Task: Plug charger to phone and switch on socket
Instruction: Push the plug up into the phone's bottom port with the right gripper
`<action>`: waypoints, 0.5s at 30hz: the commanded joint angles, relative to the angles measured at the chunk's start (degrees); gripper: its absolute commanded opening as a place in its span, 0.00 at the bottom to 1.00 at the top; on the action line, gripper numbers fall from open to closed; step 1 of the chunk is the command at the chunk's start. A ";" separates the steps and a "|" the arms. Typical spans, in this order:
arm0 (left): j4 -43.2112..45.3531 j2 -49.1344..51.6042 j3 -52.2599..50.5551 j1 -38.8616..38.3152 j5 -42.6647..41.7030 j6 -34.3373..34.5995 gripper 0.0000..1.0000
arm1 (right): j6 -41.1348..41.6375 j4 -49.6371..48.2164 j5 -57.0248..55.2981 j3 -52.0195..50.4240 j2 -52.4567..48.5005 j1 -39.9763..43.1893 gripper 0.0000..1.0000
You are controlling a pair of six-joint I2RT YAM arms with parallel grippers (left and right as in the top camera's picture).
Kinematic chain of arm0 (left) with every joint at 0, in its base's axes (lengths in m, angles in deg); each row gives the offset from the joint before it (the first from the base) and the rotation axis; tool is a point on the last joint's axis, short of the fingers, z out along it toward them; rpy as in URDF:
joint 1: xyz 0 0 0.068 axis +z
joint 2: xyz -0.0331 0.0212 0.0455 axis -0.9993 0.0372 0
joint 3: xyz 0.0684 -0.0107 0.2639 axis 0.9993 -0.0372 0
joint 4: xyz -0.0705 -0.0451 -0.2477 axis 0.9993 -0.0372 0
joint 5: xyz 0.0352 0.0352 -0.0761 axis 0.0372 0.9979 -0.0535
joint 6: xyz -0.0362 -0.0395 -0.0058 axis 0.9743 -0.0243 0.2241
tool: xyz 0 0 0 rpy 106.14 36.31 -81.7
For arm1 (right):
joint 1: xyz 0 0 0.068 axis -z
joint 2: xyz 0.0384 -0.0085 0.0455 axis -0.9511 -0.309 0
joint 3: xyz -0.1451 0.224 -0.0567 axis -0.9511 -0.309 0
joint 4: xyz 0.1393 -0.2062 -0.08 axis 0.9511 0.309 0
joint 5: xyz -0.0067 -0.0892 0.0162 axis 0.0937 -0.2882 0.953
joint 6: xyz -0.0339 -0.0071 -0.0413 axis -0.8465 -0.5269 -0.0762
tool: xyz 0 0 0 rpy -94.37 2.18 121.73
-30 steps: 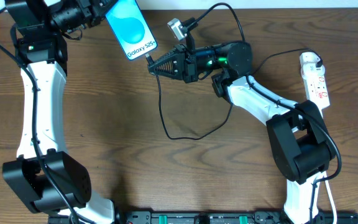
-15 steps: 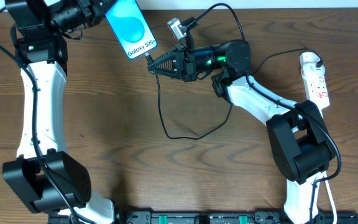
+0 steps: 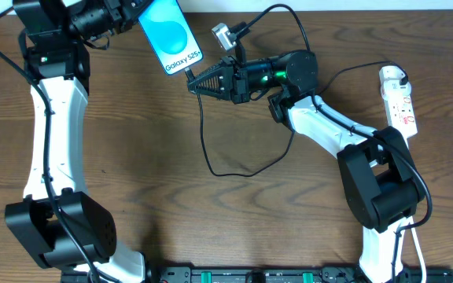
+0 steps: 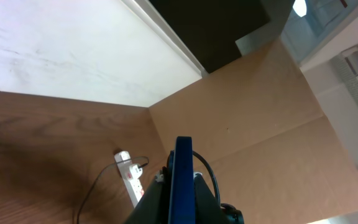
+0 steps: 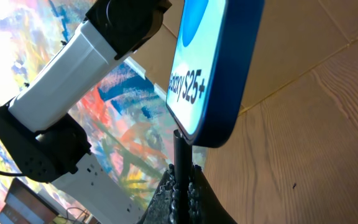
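While the left gripper (image 3: pixel 134 14), upper left, clamps the phone (image 3: pixel 169 35) and the right gripper (image 3: pixel 193 81) pinches the charger (image 5: pixel 180 149) tip at its lower edge, slight misalignment could jam or bend it; socket (image 3: pixel 399 102) lies at far right

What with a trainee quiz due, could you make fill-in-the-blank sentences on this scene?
The left gripper is shut on the slim rectangular smartphone with the bright ____ screen. The dark text on it reads Galaxy ____. The right gripper pinches the plug tip of the long thin black charger cable at the smartphone's ____ edge. The white power strip with red markings lies beside the ____ arm.
Missing: blue; S25+; bottom; right.
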 commanded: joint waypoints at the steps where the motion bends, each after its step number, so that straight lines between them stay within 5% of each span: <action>1: 0.46 -0.72 0.46 -0.55 -0.94 -0.57 0.07 | -1.09 -0.17 -1.73 0.55 0.00 0.24 0.01; 15: -4.44 -0.72 0.46 -0.70 -3.58 -10.34 0.07 | -0.22 -0.17 -7.23 0.55 0.00 0.22 0.01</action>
